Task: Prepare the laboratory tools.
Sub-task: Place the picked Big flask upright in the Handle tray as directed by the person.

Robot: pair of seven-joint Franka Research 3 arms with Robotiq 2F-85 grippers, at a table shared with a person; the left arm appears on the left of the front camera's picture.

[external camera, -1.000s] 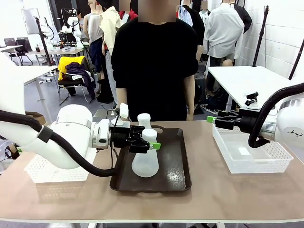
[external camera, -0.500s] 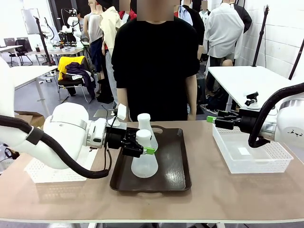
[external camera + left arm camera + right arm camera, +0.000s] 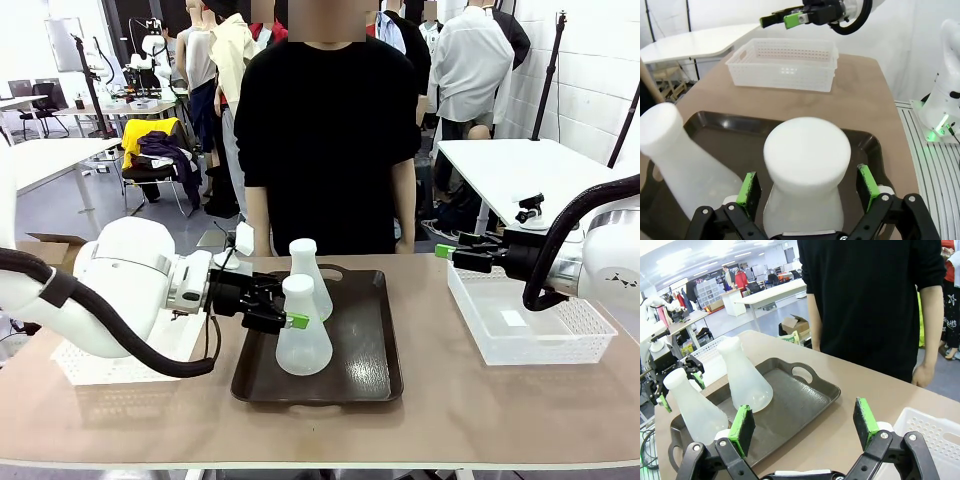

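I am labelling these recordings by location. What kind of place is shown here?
Probably a robotics lab or workshop: a second white robot arm at a far table, plain white worktables, and storage shelving in an open room.

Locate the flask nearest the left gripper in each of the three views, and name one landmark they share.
Front view: near flask, centre-left on the tray, its neck between the left gripper fingers.
Left wrist view: bottom centre, near flask between the green pads.
Right wrist view: lower left, near flask.
Shared landmark: the dark brown tray.
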